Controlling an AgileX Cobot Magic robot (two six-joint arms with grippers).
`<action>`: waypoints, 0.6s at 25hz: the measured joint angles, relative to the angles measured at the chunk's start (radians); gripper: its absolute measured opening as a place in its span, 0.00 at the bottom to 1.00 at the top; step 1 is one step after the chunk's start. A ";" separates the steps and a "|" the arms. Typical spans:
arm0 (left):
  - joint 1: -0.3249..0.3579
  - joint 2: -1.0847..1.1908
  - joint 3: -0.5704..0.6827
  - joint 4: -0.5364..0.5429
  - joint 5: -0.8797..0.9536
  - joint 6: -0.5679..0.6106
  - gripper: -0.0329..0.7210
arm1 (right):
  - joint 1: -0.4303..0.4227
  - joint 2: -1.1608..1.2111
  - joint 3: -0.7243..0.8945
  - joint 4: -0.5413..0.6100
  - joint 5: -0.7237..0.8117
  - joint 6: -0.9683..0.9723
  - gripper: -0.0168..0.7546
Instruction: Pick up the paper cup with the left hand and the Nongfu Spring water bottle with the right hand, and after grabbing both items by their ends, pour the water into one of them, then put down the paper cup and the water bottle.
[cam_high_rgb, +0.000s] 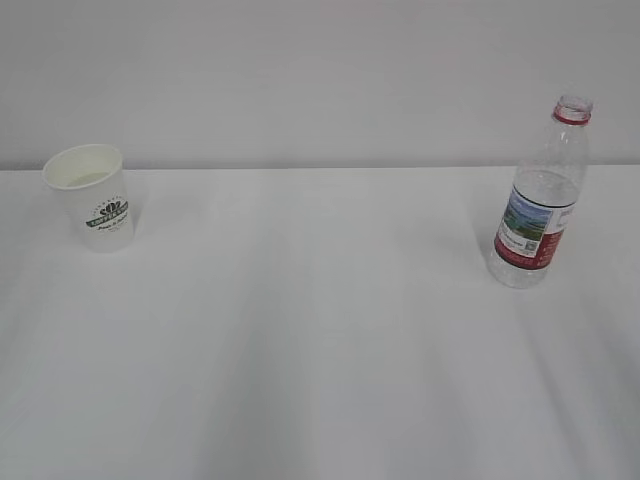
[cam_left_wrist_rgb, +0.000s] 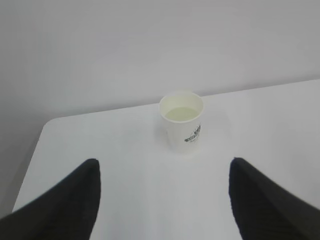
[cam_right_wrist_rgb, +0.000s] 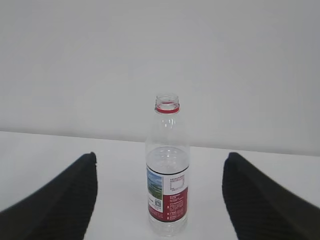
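Note:
The paper cup (cam_high_rgb: 92, 196) stands upright at the far left of the white table, white with a green-and-black logo; neither arm shows in the exterior view. In the left wrist view the paper cup (cam_left_wrist_rgb: 182, 122) sits ahead of my left gripper (cam_left_wrist_rgb: 163, 167), which is open and empty, well short of it. The Nongfu Spring water bottle (cam_high_rgb: 542, 196) stands upright at the right, uncapped, with a red neck ring and clear water up to about the label's top. My right gripper (cam_right_wrist_rgb: 159, 161) is open, its black fingers wide either side of the bottle (cam_right_wrist_rgb: 167, 170), which stands further ahead, untouched.
The white table (cam_high_rgb: 320, 330) runs to a plain pale wall behind. Its left edge and rounded far corner (cam_left_wrist_rgb: 47, 125) show in the left wrist view, well to the left of the cup.

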 joint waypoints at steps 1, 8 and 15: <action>0.000 -0.016 0.000 0.000 0.023 0.000 0.82 | 0.000 -0.012 -0.012 0.000 0.025 0.000 0.78; 0.000 -0.110 0.000 0.000 0.229 0.000 0.81 | 0.000 -0.103 -0.092 0.000 0.173 0.000 0.78; 0.000 -0.223 0.000 0.000 0.369 0.000 0.80 | 0.000 -0.191 -0.143 -0.020 0.373 0.000 0.78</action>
